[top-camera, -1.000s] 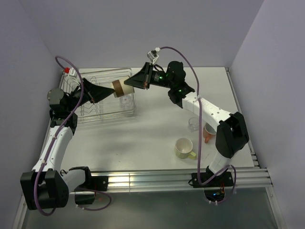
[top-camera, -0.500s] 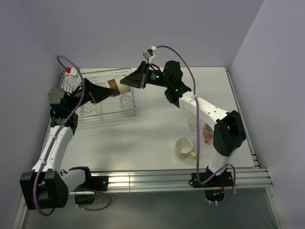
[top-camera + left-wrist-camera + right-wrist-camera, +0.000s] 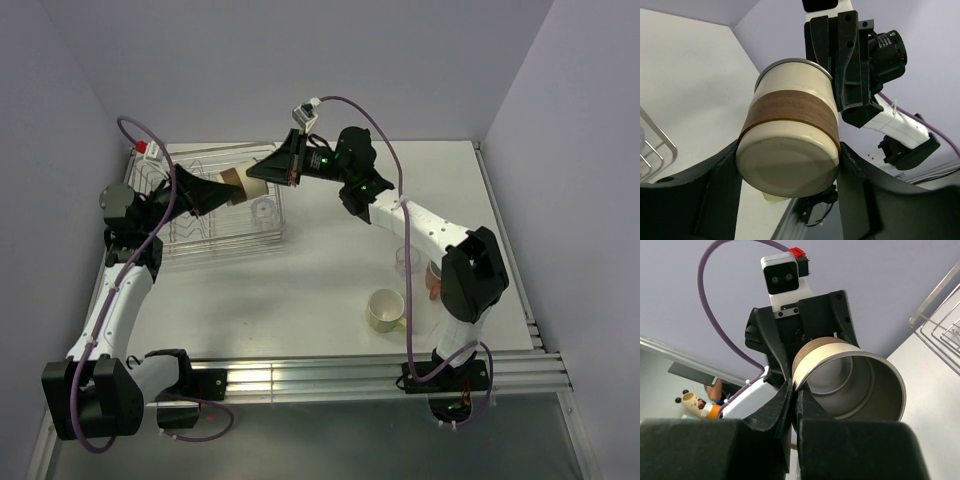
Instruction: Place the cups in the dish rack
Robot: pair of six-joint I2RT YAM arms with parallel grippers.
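Note:
The brown cup (image 3: 241, 181) with the metallic inside hangs sideways in the air over the right end of the silver wire dish rack (image 3: 170, 245). My left gripper (image 3: 231, 186) is shut on its cream base (image 3: 790, 130). My right gripper (image 3: 257, 177) is shut on its rim (image 3: 855, 385), one finger inside and one outside. One clear glass (image 3: 263, 211) stands in the rack. The other clear glass (image 3: 405, 260), the orange-salmon mug (image 3: 437, 277) and the yellow-green mug (image 3: 384, 310) stand on the table at the right.
The rack takes up the back left of the white table (image 3: 320, 270). Walls close in the back and both sides. A metal rail (image 3: 330, 375) runs along the near edge. The right arm (image 3: 420, 225) stretches over the table's middle.
The right gripper has carried the brown cup to the left, in between the left gripper's fingers. The left arm has hardly moved.

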